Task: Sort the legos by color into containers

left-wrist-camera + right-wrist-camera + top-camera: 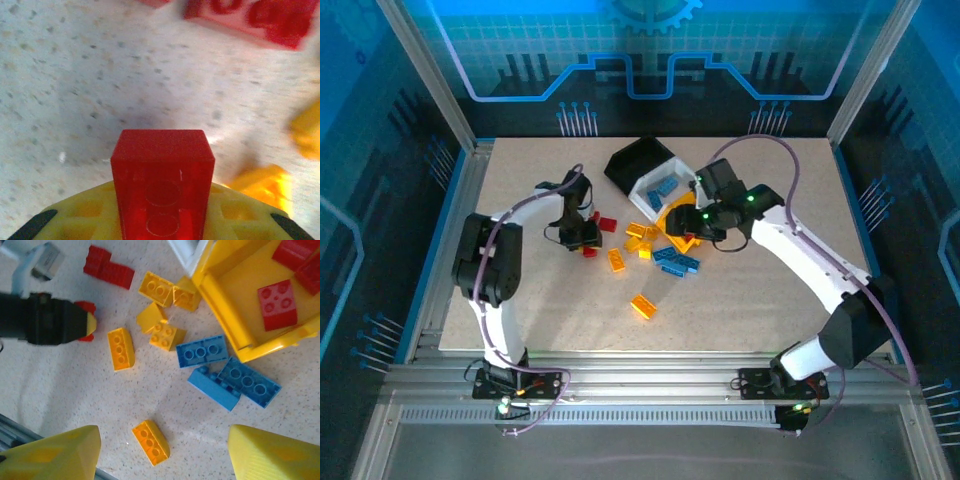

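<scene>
A: how far along is it?
B: few reds in the yellow bin [222,305], blues in the white bin [642,195]. Left gripper [162,222] pinching a red brick [162,165] mid-table, right gripper [160,455] wide, empty. Loads of loose legos [121,347] left.

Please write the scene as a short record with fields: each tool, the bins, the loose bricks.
left tool: shut on a red brick, low over the table
right tool: open, holds nothing, above the table beside the yellow bin
yellow bin: red bricks inside
white bin: blue bricks inside
loose bricks: yellow-orange, blue and red, on the table
</scene>
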`<state>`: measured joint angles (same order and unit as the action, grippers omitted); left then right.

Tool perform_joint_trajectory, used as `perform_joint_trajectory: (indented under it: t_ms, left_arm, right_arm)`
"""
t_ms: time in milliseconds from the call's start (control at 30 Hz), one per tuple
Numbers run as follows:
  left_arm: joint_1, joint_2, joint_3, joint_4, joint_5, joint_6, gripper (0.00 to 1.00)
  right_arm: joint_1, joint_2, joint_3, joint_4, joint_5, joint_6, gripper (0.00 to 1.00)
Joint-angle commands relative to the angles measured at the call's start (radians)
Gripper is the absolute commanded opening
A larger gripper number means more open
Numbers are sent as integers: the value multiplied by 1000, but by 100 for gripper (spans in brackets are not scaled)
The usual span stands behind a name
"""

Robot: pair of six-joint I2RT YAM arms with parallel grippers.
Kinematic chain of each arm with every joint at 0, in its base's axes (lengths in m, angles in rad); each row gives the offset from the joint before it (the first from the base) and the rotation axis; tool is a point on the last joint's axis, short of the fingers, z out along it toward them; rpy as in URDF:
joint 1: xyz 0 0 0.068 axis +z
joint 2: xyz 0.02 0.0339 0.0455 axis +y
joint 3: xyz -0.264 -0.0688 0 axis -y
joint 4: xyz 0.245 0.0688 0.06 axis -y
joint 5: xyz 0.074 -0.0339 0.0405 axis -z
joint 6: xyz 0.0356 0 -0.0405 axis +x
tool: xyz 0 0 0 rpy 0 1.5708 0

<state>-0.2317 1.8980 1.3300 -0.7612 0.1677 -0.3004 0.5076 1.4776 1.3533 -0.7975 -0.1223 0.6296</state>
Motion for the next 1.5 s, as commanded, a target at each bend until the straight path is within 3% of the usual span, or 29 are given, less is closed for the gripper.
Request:
perform_joint_trajectory:
  t_ms: [0,100,200,467,767,1467]
  left_arm:
    - [5,-93,3,53,205,-179,28]
    - [-13,-109,7,168,322,-355,28]
    - [-74,-79,87,215,347,-446,28]
    - [-239,220,531,123,323,-485,28]
    - [-296,466,839,65,311,-537,29]
    - [-305,490,865,37,308,-519,47]
  right_arm:
    - [-74,-71,-69,38,-84,18,69]
    - [-133,-126,-143,66,-129,30,69]
    - [-179,-198,-216,78,-148,41,69]
    - [-258,-405,-392,53,-149,55,69]
    - [-308,-540,-468,-6,-155,45,69]
    - [-335,-557,-504,-20,-180,32,69]
